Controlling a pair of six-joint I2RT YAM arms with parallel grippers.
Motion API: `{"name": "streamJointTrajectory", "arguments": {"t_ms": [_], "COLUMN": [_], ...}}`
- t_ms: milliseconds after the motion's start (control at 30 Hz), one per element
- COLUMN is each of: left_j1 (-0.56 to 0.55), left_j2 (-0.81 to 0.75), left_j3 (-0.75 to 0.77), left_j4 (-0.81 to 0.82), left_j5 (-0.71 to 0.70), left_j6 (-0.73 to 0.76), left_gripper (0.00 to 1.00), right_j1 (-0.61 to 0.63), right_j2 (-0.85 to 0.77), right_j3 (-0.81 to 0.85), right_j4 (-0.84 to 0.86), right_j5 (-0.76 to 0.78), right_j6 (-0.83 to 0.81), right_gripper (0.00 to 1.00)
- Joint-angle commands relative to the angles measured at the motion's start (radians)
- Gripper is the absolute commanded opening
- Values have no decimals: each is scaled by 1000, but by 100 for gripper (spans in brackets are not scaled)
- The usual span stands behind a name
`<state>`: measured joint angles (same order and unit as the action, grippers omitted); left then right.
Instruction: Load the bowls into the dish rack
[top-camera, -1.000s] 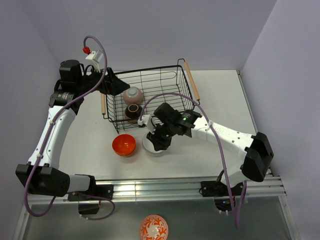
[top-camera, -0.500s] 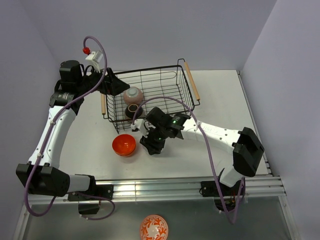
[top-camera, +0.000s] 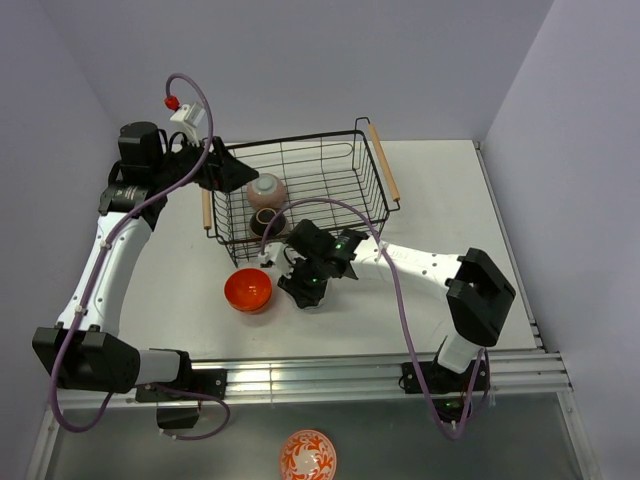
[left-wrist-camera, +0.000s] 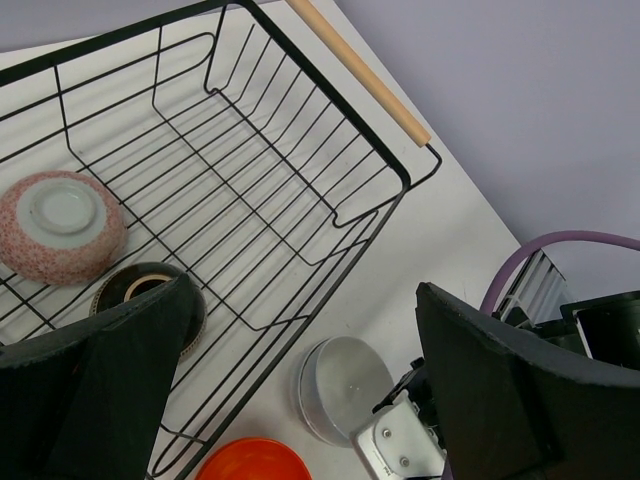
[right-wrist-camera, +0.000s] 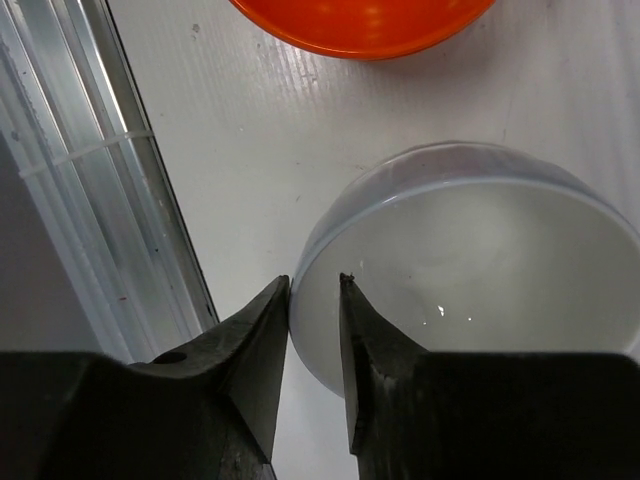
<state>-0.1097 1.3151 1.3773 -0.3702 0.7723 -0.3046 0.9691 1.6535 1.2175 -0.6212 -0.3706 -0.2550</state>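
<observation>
The dish rack (top-camera: 300, 141) stands at the back middle and holds a pale pinkish bowl (top-camera: 266, 189) and a dark patterned bowl (top-camera: 266, 222); both also show in the left wrist view, the pinkish bowl (left-wrist-camera: 60, 225) upside down beside the dark one (left-wrist-camera: 150, 295). My left gripper (top-camera: 236, 171) hangs open and empty over the rack's left end. My right gripper (right-wrist-camera: 315, 290) is closing on the near rim of a white bowl (right-wrist-camera: 470, 270), one finger inside and one outside. An orange bowl (top-camera: 248, 290) sits just to its left.
The rack's wooden handles (top-camera: 385, 162) are at its short ends. An aluminium rail (right-wrist-camera: 90, 200) runs along the table's near edge. An orange-and-white patterned bowl (top-camera: 307, 455) lies below the table front. A purple cable (top-camera: 350, 215) arcs over the right arm.
My right arm has swung left and its gripper now covers the white bowl in the top view. The left arm has barely moved.
</observation>
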Motion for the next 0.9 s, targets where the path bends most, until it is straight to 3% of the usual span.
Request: {"name": "streamJointTrajectory", "arguments": {"t_ms": [0, 200, 367, 867], "left_j1": [7, 7, 7, 7], "left_j2": [-27, -10, 9, 33], "left_j3": [-6, -1, 12, 35], "left_j4": [42, 40, 21, -33], "left_j5": [31, 22, 16, 12], "left_j6": [-13, -45, -57, -60], "left_gripper": [100, 99, 98, 97], "right_j1": [6, 6, 6, 2], "right_j2": [-30, -57, -60, -227], "right_j3": [-3, 2, -22, 11], "right_j4": [38, 23, 35, 20], "right_j5": [9, -19, -17, 16], "right_j6": [-15, -26, -32, -35], "right_gripper": [33, 24, 0, 0]}}
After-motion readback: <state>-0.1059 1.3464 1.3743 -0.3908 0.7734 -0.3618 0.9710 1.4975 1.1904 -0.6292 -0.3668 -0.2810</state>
